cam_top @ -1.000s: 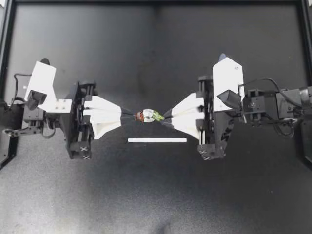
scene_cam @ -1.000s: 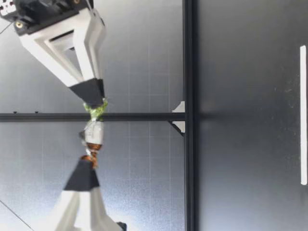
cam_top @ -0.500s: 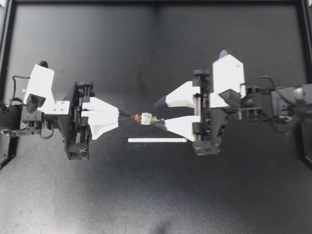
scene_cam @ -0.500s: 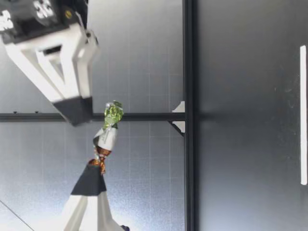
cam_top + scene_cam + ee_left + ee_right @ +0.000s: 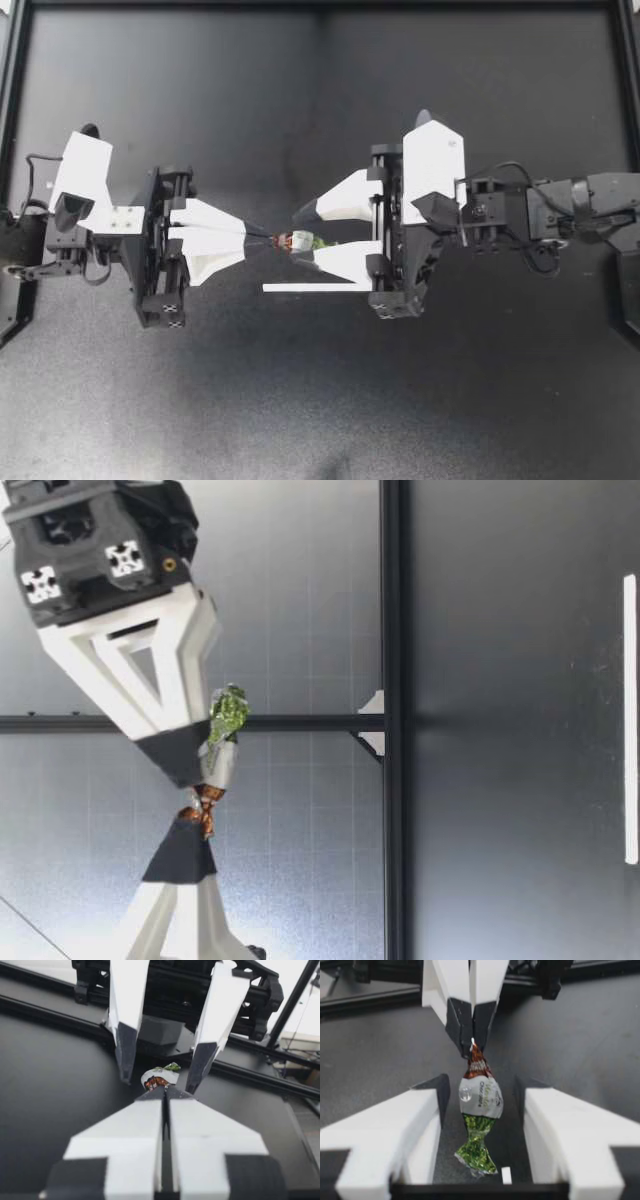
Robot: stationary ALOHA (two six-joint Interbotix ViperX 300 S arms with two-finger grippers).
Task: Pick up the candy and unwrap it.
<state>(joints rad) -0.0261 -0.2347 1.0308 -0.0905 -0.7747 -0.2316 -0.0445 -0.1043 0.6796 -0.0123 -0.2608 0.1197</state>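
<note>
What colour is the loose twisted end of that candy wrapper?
Shiny green. The candy shows it clearest in the right wrist view.

Setting: robotics lab bench. Basis: matte black table (image 5: pixel 320 400) fenced by black extrusion rails (image 5: pixel 320 5) at 12, 9 and 3 o'clock. Left arm (image 5: pixel 85 185) enters from 9 o'clock, right arm (image 5: pixel 585 200) from 3 o'clock, cabling (image 5: pixel 505 166) exposed. Left gripper (image 5: pixel 268 237) and right gripper (image 5: pixel 303 233) carry white printed fingers (image 5: pixel 215 235) and checker tags (image 5: pixel 174 306). White tape strip (image 5: pixel 322 288) near centre. Grey gridded backdrop (image 5: pixel 290 600) behind.
</note>
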